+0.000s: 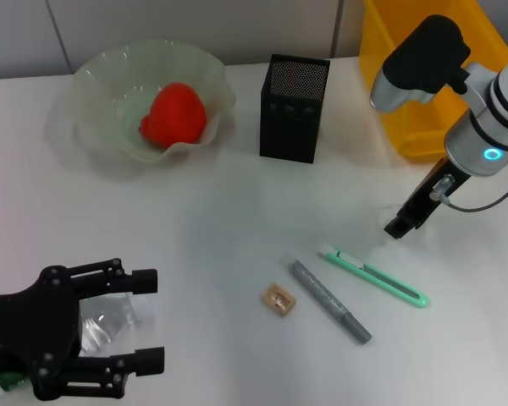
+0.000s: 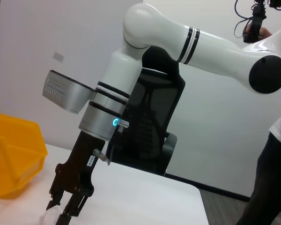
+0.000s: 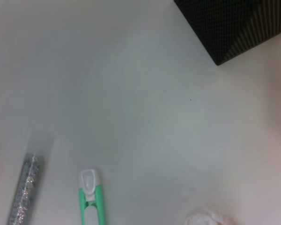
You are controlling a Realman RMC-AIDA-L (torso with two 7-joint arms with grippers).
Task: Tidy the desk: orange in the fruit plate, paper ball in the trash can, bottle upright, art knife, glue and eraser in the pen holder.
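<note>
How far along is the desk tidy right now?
Done: orange in the fruit plate. In hand: right gripper is low beside the paper ball; left gripper is open above the lying bottle. Left: art knife, glue and eraser lie on the table, outside the pen holder.

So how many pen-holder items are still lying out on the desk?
3, all loose in front of the black pen holder: the green art knife, the grey glue stick beside it, and the tan eraser next to that.
</note>
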